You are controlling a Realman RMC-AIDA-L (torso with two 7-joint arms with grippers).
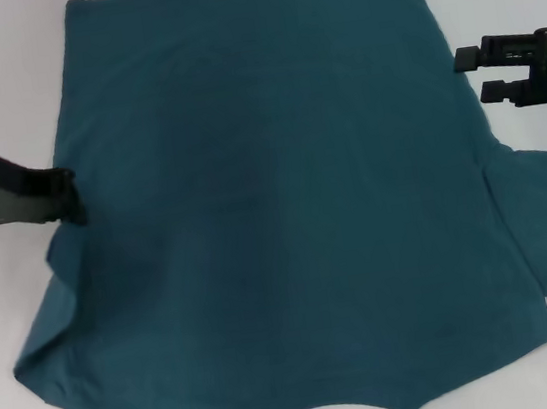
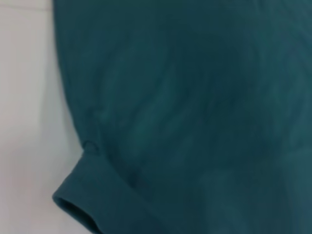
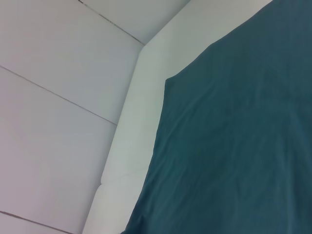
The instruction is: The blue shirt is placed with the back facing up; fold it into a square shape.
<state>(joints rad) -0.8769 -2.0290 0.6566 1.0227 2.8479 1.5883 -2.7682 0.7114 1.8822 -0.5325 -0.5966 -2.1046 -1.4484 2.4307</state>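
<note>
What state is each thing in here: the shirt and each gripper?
Shirt: spread flat, back up, not yet folded; one sleeve out flat on the right, the left one partly tucked.
Left gripper: at the shirt's left edge, touching the cloth.
Right gripper: open, beside the shirt's right edge.

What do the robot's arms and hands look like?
The left gripper is a black, boxy metal block on a black wrist that joins a light grey rounded arm. The right gripper is black too, with two flat, blocky fingers sticking out sideways. No cables or markings show.
</note>
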